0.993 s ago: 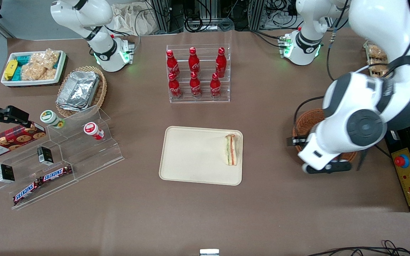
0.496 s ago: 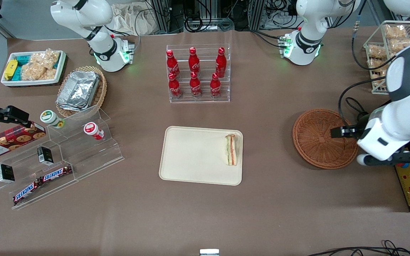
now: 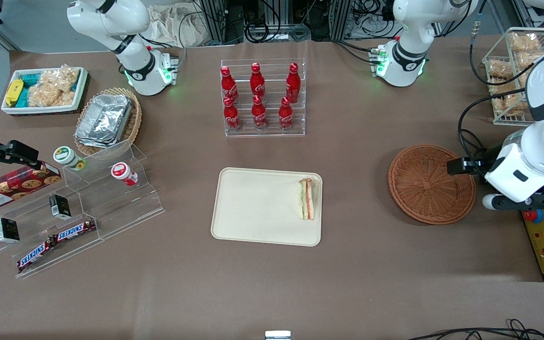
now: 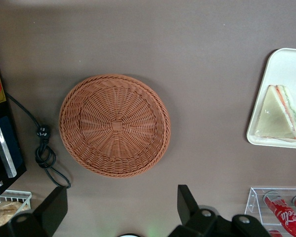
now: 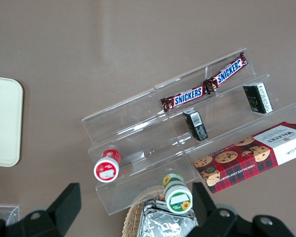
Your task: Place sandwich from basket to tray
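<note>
I see the sandwich (image 3: 307, 199) standing on edge on the tray (image 3: 253, 208), against the tray's rim at the working arm's end, its green and orange-red layers showing along one long edge. The basket (image 3: 423, 189) sits on the brown table (image 3: 272, 283), well apart from the tray toward the working arm's end, and holds nothing. My gripper (image 4: 120, 210) hangs high above the table beside the basket, over its rim in the front view, with its fingers (image 4: 187, 202) spread wide and nothing between them. A rack of red bottles (image 3: 258, 97) stands farther from the front camera than the tray.
</note>
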